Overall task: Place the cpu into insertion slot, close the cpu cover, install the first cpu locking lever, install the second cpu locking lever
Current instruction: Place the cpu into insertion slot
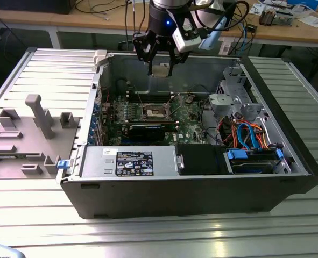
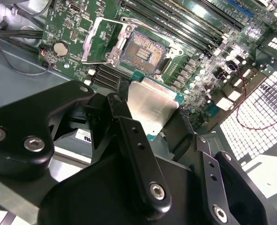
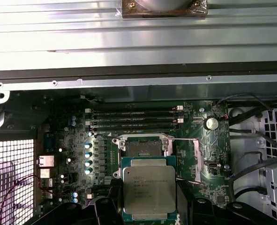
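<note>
Clamping the flat, dull-silver cpu (image 2: 152,105), the black gripper (image 1: 160,71) pinches its edges. The dark square insertion slot (image 3: 143,147) lies uncovered.

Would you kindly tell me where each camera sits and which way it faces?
Exterior view: off the arm, high outside the open computer case, looking down in; gripper holds the cpu above the motherboard.
Second wrist view: on the wrist, slanting down past black gripper links.
First wrist view: on the wrist, facing squarely down, gripper edges showing.
Both wrist views share cpu and insertion slot.
</note>
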Controlling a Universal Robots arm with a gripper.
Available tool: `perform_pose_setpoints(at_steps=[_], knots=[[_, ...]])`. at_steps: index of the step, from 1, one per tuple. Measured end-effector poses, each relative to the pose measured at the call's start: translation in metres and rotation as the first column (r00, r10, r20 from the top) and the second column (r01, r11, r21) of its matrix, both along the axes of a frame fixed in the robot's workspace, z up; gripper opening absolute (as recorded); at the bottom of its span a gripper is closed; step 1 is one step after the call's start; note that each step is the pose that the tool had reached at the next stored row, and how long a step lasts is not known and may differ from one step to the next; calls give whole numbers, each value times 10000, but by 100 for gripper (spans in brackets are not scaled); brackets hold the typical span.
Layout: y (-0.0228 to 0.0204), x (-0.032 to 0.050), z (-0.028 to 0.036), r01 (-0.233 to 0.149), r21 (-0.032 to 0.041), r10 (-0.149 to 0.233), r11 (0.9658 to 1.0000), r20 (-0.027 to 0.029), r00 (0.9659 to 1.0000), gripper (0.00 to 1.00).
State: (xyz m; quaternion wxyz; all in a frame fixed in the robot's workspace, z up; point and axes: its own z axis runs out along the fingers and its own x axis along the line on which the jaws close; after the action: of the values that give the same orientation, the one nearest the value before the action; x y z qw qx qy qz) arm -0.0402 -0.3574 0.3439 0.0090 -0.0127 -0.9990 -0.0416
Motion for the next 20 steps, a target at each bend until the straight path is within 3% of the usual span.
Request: perform_pose_setpoints(at_steps=[3,5,9,11,20], knots=[[0,0,-5,0,-1,0,10000,-1,10000,55],[0,0,-52,0,-2,0,10000,-1,10000,55],[0,0,-58,0,-1,0,10000,0,10000,55],[0,0,-93,-1,-1,1,10000,-1,10000,55],[0,0,-118,0,-1,0,10000,0,10000,55]])
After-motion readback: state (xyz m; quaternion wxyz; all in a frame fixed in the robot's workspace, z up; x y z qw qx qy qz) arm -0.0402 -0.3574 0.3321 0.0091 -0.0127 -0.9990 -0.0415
